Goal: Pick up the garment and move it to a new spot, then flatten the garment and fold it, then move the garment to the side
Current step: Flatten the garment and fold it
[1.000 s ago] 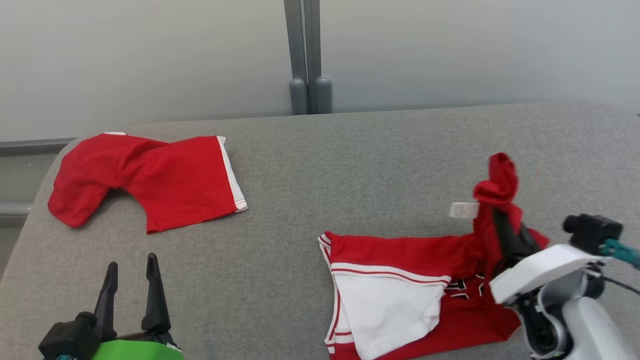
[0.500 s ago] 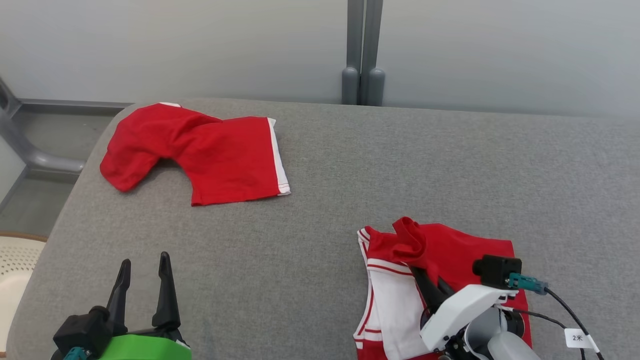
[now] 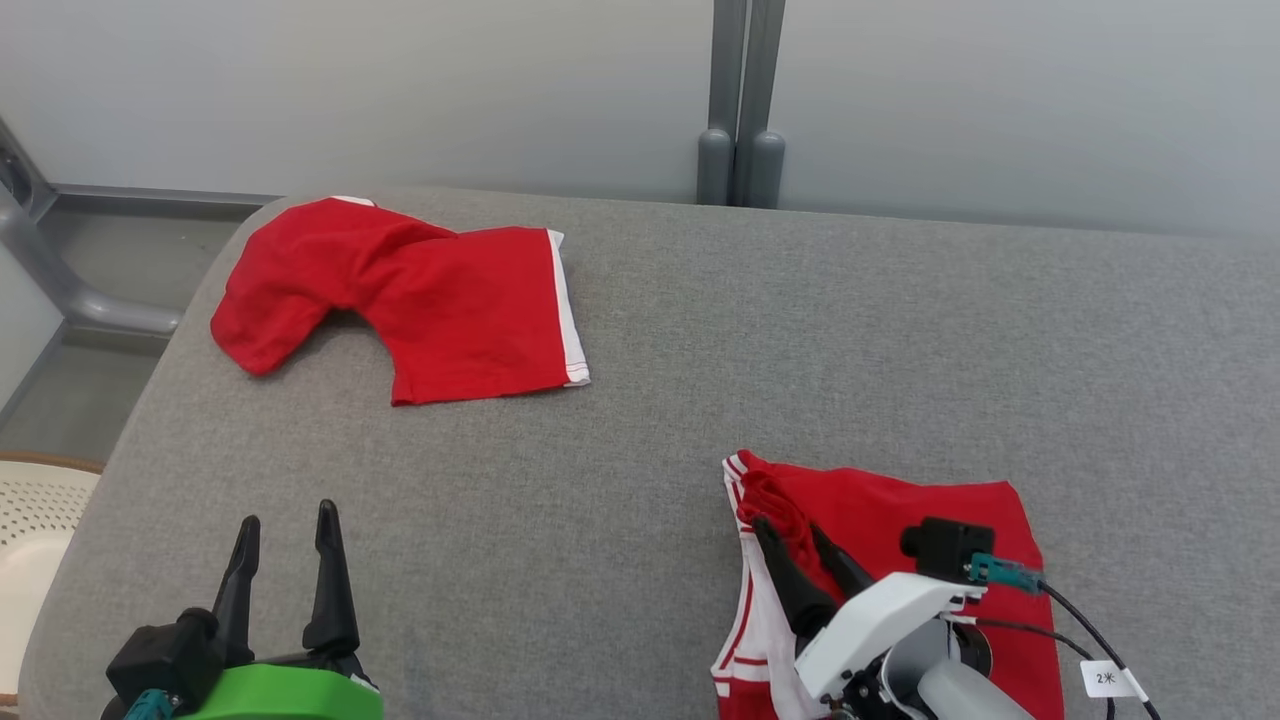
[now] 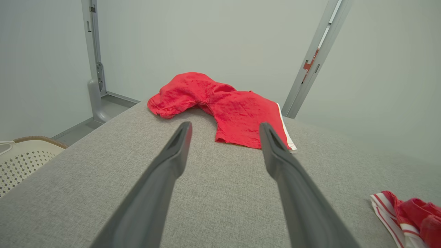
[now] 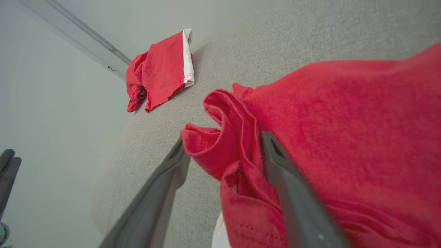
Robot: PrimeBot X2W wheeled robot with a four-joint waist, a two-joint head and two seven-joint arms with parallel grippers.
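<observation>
The right gripper stands with its two dark fingers spread wide and clamped on nothing. A bunched fold of red cloth sits loose between them, lying against the inner side of one finger. It belongs to the garment, a red jersey with white and red striped trim, which lies at the near right of the grey table, partly under the right arm. The left gripper hovers at the near left, fingers wide apart and empty. A second red garment lies at the far left, well apart. A white perforated basket sits beyond the table's near left edge.
</observation>
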